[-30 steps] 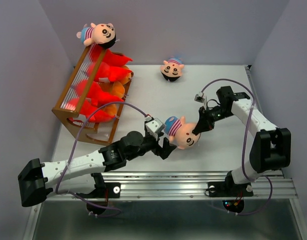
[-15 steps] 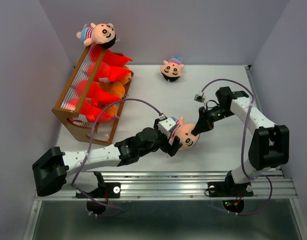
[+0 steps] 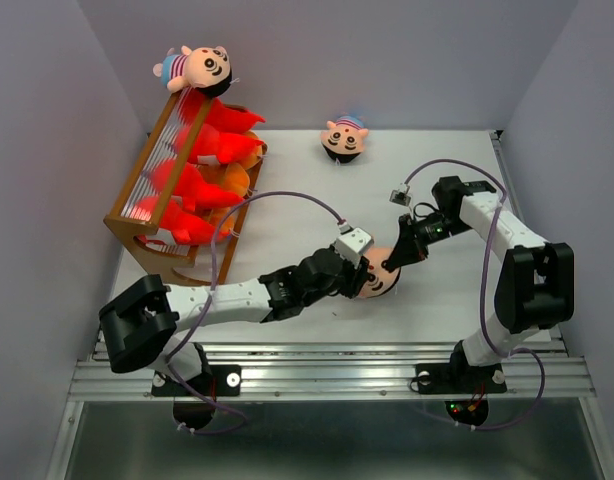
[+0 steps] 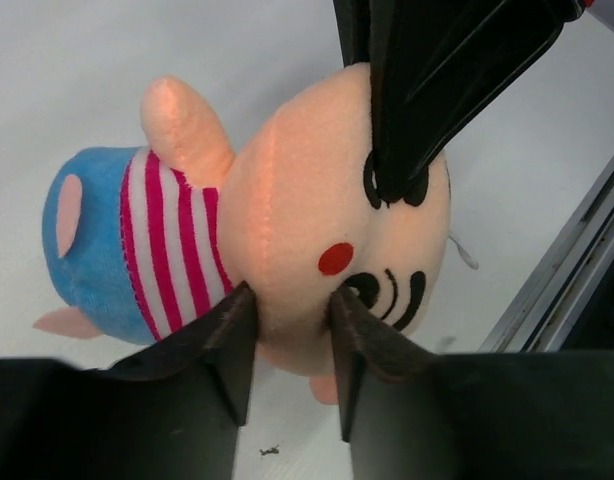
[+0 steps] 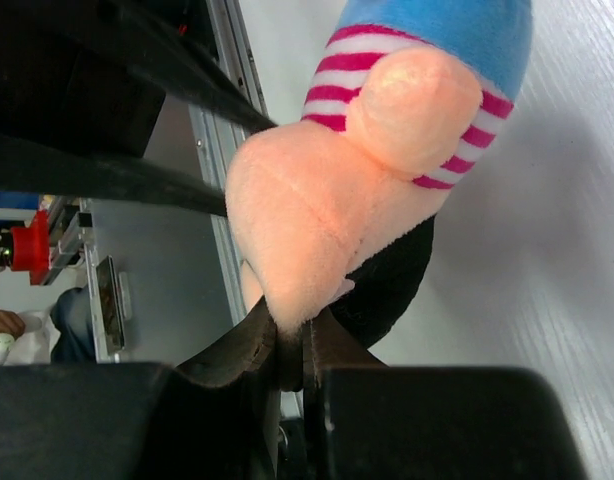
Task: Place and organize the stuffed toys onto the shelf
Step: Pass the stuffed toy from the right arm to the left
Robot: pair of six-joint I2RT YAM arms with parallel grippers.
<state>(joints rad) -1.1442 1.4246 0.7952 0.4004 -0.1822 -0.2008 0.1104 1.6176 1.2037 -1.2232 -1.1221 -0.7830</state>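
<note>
Top doll head (image 3: 199, 68): on the shelf's (image 3: 139, 168) far upper end.
Tailed toys (image 3: 202, 150): in the shelf's tiers.
Far doll head (image 3: 344, 138): on the table (image 3: 297, 160), right of the shelf's far end.
Near doll head (image 3: 377, 277): well right of the shelf's near end.

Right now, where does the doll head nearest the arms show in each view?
Top external: doll head just below centre.
Left wrist: doll head fills the middle, face at right.
Right wrist: doll head upper centre, blue trousers uppermost.
Shared landmark: the metal rail at the near edge.
</note>
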